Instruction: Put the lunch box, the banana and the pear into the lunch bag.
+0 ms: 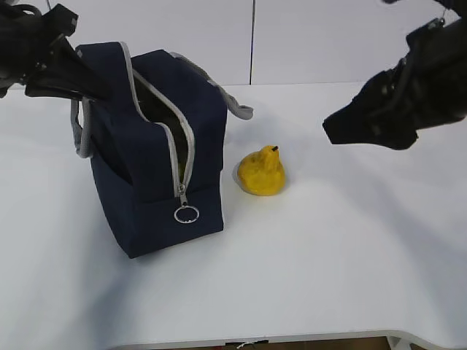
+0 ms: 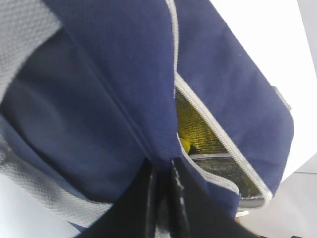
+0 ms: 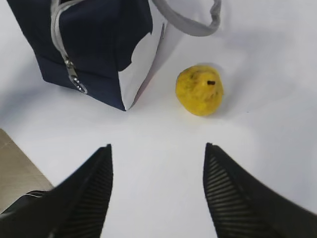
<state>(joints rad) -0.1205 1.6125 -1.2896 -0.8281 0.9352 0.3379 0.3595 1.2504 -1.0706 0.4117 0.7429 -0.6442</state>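
The navy lunch bag [image 1: 157, 157] stands on the white table with its grey zipper open and ring pull [image 1: 187, 214] hanging. My left gripper [image 1: 98, 84] is shut on the bag's top flap [image 2: 148, 124] and holds it open. Inside the bag something yellow [image 2: 184, 144] shows against the foil lining; I cannot tell whether it is the banana. The lunch box is not visible. The yellow pear [image 1: 263, 171] sits on the table just right of the bag, and it also shows in the right wrist view [image 3: 199, 90]. My right gripper [image 3: 157, 148] is open and empty, above the table right of the pear [image 1: 336, 127].
A grey webbing handle [image 1: 237, 106] hangs off the bag's far side toward the pear. The table's front edge [image 1: 255, 339] runs along the bottom. A white wall stands behind the table.
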